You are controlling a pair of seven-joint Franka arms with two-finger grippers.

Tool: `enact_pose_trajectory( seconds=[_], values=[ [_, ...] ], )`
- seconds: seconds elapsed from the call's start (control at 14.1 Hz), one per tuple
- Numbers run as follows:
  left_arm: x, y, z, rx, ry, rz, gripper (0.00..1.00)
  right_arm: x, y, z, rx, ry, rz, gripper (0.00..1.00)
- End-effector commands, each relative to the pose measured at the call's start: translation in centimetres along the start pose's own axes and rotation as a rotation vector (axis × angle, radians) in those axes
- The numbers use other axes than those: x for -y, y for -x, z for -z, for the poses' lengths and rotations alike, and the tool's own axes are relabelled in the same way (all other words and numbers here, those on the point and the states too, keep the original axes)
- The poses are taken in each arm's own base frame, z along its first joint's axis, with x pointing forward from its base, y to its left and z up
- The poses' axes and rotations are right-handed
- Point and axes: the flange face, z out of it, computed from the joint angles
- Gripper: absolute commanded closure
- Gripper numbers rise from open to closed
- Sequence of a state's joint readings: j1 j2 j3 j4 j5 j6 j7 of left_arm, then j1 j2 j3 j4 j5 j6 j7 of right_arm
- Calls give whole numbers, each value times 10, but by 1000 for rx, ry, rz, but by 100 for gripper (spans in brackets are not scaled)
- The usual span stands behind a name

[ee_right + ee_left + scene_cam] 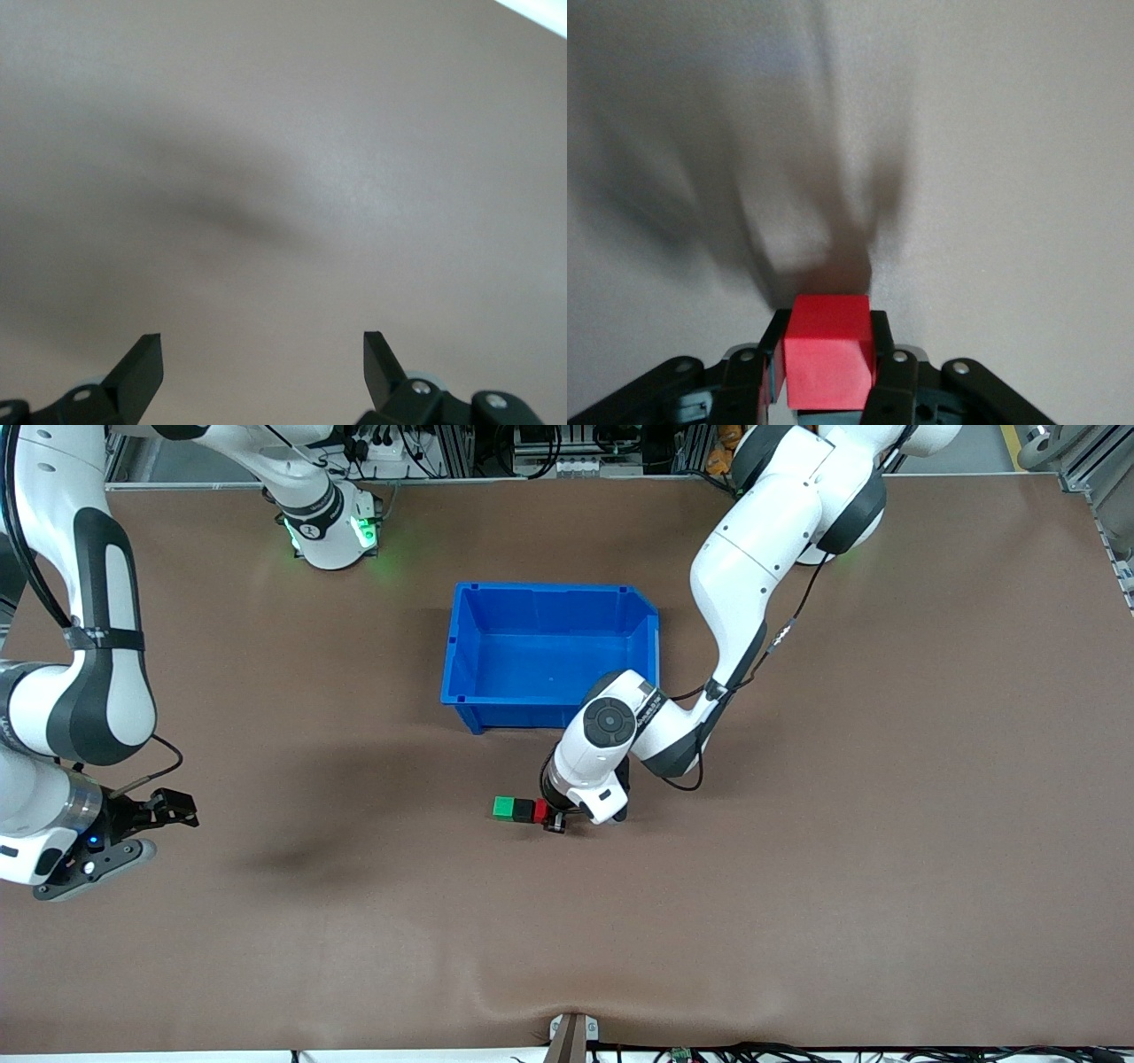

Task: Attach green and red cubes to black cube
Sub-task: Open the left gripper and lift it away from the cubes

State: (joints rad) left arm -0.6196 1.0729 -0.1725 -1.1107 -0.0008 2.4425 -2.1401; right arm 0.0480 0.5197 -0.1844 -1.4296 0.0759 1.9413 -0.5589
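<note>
left pincer (555,820) was low over the table (797,886), clamped on the red cube (828,350), fingers (883,354) tight on both sides. in the front view red sat just beside the black cube (524,810), which touched the green cube (505,807); the row lay nearer the front camera than the blue bin (549,651). couldn't tell if red and black actually touched. risk as i judged it: nothing braced the green/black pair, so a sideways push could slide the row instead of seating red; a skewed face could also miss the joint. right pincer (263,359) waited wide apart over bare table at the right arm's end.
</note>
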Motion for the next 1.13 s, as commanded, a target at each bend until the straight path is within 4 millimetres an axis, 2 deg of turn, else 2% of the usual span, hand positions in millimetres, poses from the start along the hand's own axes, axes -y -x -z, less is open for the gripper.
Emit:
enact_pose_trajectory(
  seconds=[0.0, 0.14, 0.21, 0.5, 0.64, 0.71, 0.85, 1.06],
  values=[
    [-5, 6, 5, 4, 15, 15, 1, 5, 12, 33, -13, -39, -158, 0],
    [-10, 12, 27, -8, -1, 4, 0, 7, 19, 53, -12, -47, -216, 0],
    [-16, 12, 46, -13, -2, 6, 0, 5, 28, 67, -13, -51, -223, 0],
    [-45, -1, 146, -56, -26, -35, 0, -8, 72, 117, -5, -73, -266, 0],
    [-42, 0, 185, -82, -61, -143, 0, -9, 95, 140, -1, -81, -281, 0],
    [-46, -8, 212, -94, -73, -167, 0, -4, 103, 151, 5, -88, -284, 0],
    [-49, -24, 264, -116, -102, -219, 0, 7, 109, 163, 29, -101, -374, 0],
    [-42, -49, 330, -148, -177, -394, 0, 31, 104, 174, 37, -107, -409, 0]
  ],
)
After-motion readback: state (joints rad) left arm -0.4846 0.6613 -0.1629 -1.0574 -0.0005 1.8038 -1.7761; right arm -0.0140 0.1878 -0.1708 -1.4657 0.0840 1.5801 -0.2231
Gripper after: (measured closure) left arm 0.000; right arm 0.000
